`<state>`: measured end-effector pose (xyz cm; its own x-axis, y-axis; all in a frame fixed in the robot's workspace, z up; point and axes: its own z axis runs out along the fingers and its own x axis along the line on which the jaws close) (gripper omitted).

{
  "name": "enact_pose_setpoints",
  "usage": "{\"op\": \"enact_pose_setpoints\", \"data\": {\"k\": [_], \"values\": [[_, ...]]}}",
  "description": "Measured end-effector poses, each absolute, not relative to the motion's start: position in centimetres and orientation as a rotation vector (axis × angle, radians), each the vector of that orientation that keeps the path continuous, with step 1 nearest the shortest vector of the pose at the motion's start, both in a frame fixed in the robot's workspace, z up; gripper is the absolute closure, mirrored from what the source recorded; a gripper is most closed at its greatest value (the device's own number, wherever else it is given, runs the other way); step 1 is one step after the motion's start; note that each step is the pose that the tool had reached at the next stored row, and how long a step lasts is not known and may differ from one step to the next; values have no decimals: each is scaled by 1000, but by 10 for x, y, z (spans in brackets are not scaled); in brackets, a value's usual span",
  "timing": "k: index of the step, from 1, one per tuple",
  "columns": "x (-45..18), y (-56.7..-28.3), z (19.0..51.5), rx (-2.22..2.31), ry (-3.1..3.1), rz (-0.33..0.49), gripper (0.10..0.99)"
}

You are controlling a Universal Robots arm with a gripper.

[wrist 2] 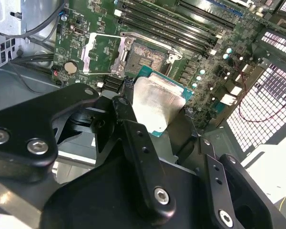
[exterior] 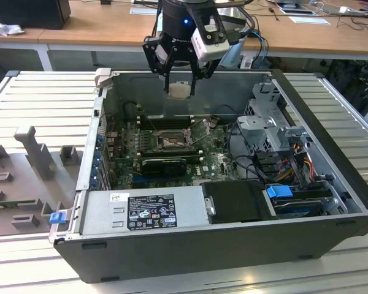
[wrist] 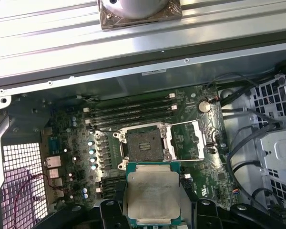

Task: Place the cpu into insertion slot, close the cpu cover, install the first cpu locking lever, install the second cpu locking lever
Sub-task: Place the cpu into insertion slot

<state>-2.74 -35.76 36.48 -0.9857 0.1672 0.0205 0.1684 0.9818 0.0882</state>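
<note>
My gripper (exterior: pixel 180 92) hangs above the open computer case, shut on the cpu (exterior: pixel 180 90), a flat square chip with a pale metal top. In both wrist views the cpu (wrist: pixel 152 193) (wrist 2: pixel 157 102) sits between the black fingers (wrist 2: pixel 128 114), high over the motherboard. The insertion slot (wrist: pixel 144 144) (wrist 2: pixel 145 57) (exterior: pixel 170 142) lies open below, its brownish pin field bare. The cpu cover (wrist: pixel 188 139) (wrist 2: pixel 102 52), a silver frame plate, is flipped back beside the slot.
Long black memory slots (wrist: pixel 131 112) run next to the slot. A black graphics card (exterior: pixel 165 164) lies towards the power supply (exterior: pixel 144 211). A drive cage (exterior: pixel 273 122) and cables fill the exterior view's right. Grey fixtures (exterior: pixel 37 153) stand outside the case, left.
</note>
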Motion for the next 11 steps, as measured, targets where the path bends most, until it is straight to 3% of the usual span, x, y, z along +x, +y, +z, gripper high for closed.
{"op": "enact_pose_setpoints", "data": {"k": [11], "values": [[-27,-358,365,-312,-3111,-141,557]]}}
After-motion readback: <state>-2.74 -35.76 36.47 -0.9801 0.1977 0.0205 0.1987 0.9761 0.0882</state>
